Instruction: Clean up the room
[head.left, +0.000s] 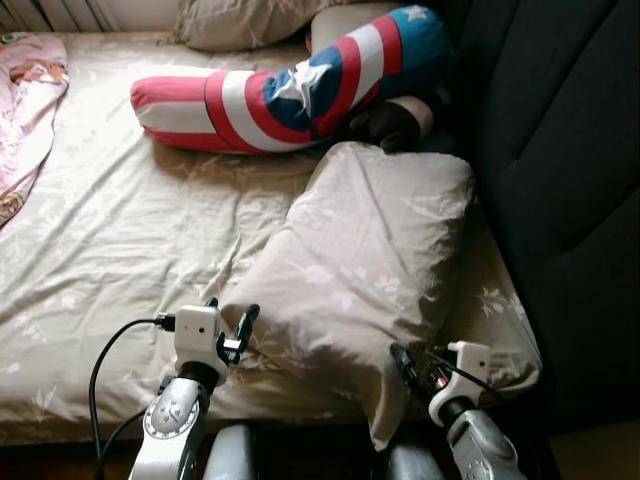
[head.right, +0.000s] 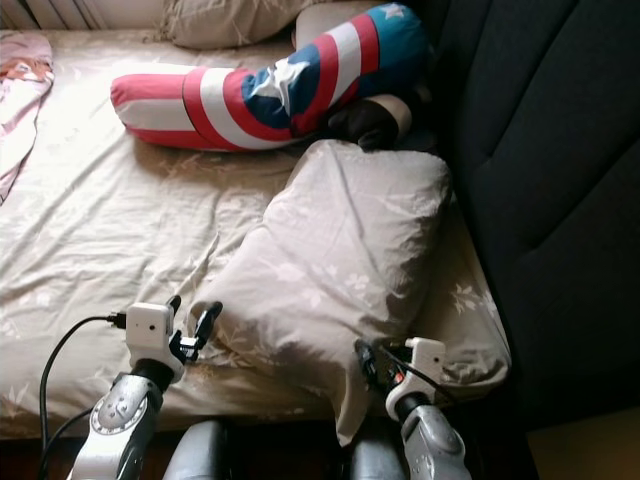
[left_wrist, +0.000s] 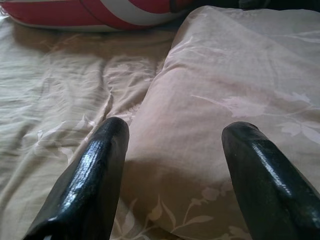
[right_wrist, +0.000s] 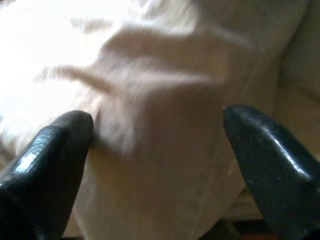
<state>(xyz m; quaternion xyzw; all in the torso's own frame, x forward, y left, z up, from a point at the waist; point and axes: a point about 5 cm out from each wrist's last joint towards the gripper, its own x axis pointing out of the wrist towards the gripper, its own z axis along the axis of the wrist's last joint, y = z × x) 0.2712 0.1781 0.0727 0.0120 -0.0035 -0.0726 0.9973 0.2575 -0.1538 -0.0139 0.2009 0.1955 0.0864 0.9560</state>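
- Our left gripper (head.left: 232, 322) sits at the near left corner of the beige pillow (head.left: 365, 260), its fingers (left_wrist: 90, 175) spread apart with the pillow's edge between them, clamping nothing.
- Our right gripper (head.left: 405, 365) is at the pillow's near right corner, fingers (right_wrist: 50, 160) also spread, pillow fabric between them.
- We see the beige pillow lying diagonally on the bed (head.left: 120, 230), beside the dark headboard (head.left: 570, 160).
- We see a red, white and blue star-patterned cushion (head.left: 290, 85) farther up the bed, another beige pillow (head.left: 240, 20) beyond it, and a pink blanket (head.left: 25, 100) at the far left edge.
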